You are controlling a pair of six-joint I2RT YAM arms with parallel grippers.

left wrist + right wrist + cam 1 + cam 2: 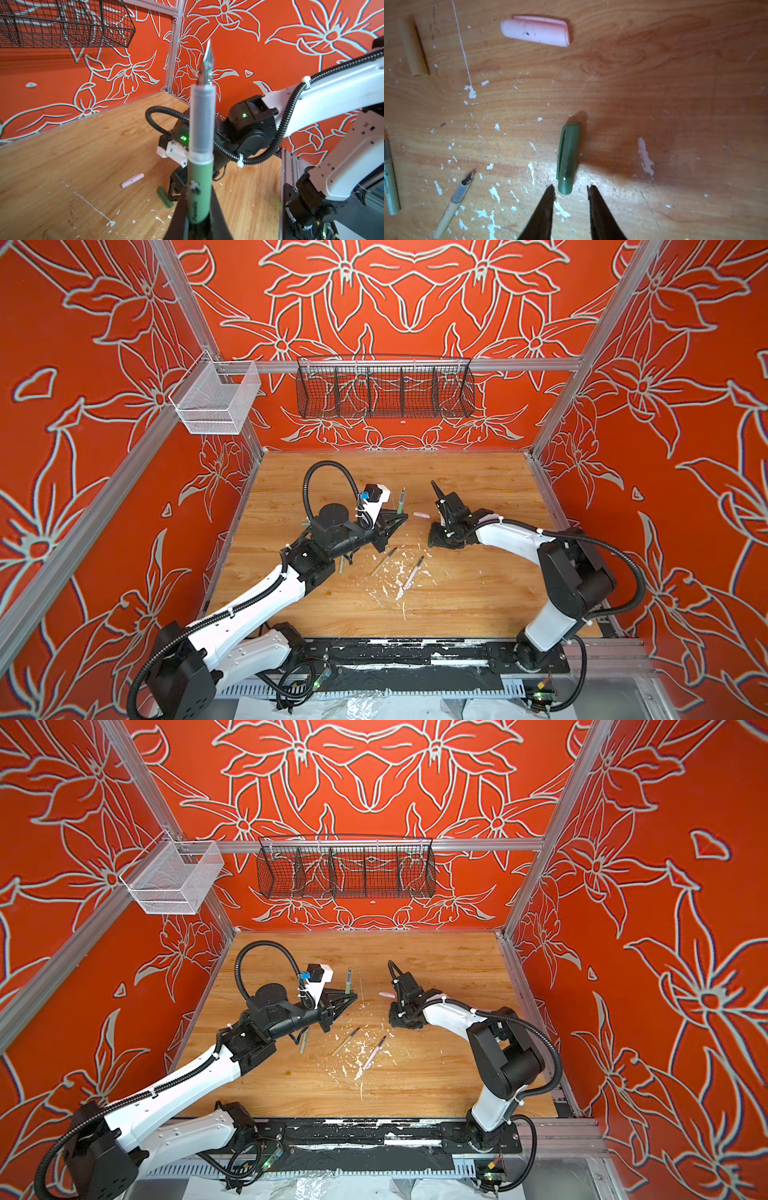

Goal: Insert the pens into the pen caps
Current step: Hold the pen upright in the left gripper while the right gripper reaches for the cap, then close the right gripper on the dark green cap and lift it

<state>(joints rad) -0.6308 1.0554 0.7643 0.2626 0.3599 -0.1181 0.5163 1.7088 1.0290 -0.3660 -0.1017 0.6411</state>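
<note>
My left gripper is shut on a green pen, held upright with the nib on top, above the table's middle. My right gripper points down at the table and is open. The end of a dark green pen cap lies just between its tips, with a gap on each side. A pink cap lies between the two grippers. A tan cap lies further off.
On the paint-flecked wood lie a tan pen, a pink pen and a pale green pen beside the left arm. A black wire basket hangs on the back rail and a white mesh basket on the left rail.
</note>
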